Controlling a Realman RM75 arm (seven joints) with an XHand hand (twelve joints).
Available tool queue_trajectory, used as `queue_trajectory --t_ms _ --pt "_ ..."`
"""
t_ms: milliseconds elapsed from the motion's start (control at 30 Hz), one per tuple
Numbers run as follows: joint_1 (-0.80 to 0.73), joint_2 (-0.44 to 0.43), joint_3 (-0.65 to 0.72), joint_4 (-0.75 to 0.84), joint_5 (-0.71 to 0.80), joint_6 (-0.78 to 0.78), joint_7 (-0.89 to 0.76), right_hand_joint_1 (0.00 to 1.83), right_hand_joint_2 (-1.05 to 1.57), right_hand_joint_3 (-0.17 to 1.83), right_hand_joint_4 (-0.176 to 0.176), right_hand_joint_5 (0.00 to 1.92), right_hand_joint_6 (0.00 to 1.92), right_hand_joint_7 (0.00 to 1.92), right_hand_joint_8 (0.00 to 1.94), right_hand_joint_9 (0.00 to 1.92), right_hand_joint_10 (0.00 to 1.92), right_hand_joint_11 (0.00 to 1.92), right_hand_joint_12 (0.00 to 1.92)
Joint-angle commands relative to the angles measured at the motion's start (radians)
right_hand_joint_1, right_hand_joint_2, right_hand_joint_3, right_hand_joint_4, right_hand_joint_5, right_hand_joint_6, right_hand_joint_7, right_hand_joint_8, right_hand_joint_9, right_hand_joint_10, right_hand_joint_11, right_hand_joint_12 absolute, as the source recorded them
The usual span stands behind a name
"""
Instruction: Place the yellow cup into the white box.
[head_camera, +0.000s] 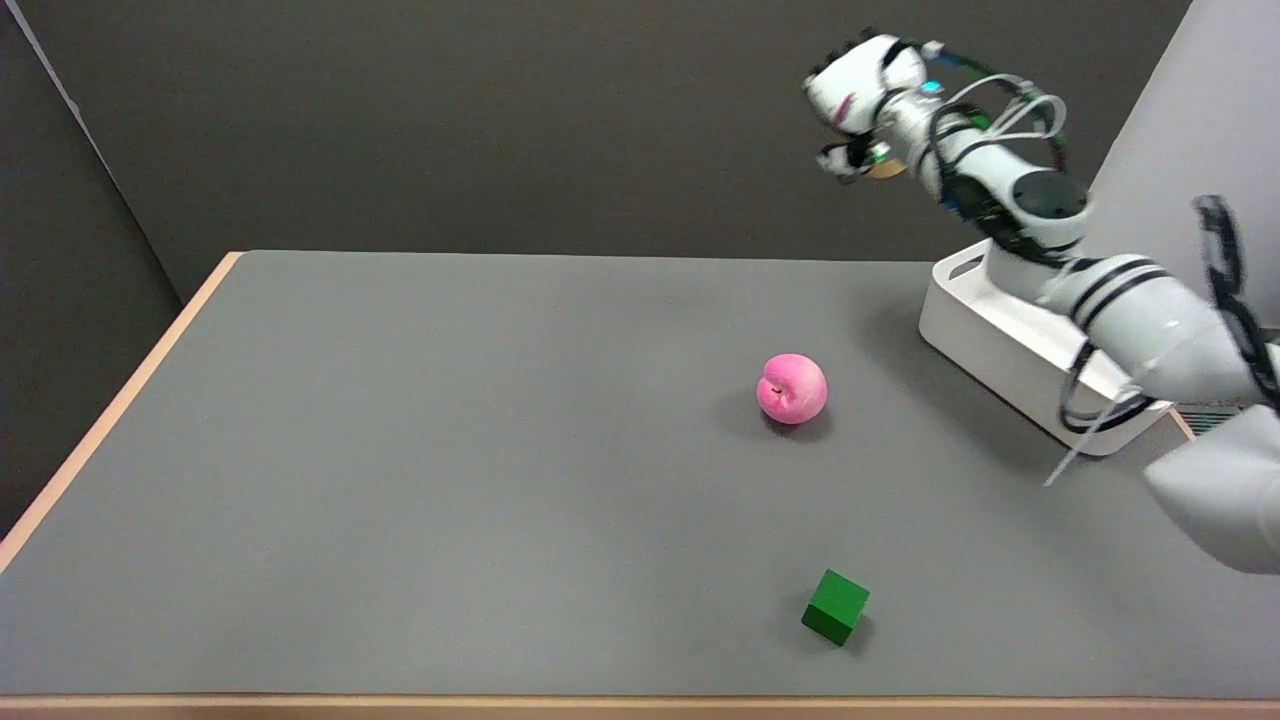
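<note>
My right hand (862, 100) is raised high above the table's far right, up and to the left of the white box (985, 335). Its fingers are curled in, and a small sliver of the yellow cup (887, 169) shows beneath them, so the hand holds the cup. Most of the cup is hidden by the hand and wrist. The white box sits at the table's right edge, and my forearm crosses over it and hides much of its inside.
A pink peach (792, 388) lies on the grey table (450, 450) left of the box. A green cube (835, 606) sits near the front edge. The table's wooden rim runs along the left and front sides.
</note>
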Motion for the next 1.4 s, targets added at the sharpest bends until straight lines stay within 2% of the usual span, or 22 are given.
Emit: queue_trajectory --t_ms 33,233,433,700,933,1400 --pt "-0.226 0.293 0.170 0.244 0.150 -0.189 -0.007 1.17 1.15 0.24 -0.092 0.57 1.60 0.86 1.29 0.81 1.24 0.78 1.92" --pt "-0.424 0.312 0.359 0.250 0.187 -0.228 -0.007 1.17 1.14 0.26 -0.091 0.57 1.59 0.86 1.29 0.81 1.24 0.77 1.92" --pt "-0.563 0.312 0.460 0.216 0.224 -0.258 -0.007 1.17 1.13 0.26 -0.091 0.58 1.59 0.86 1.29 0.81 1.24 0.77 1.92" --pt "-0.585 0.302 0.479 0.113 0.296 -0.264 -0.007 1.17 1.13 0.27 -0.093 0.58 1.59 0.87 1.29 0.81 1.24 0.77 1.92" --pt "-0.587 0.291 0.473 0.121 0.298 -0.257 -0.007 1.17 1.13 0.27 -0.091 0.58 1.59 0.86 1.29 0.81 1.24 0.76 1.92" --pt "-0.569 0.189 0.474 0.091 0.293 -0.194 -0.002 1.16 1.11 0.33 -0.087 0.57 1.61 0.86 1.30 0.78 1.31 0.73 1.92"
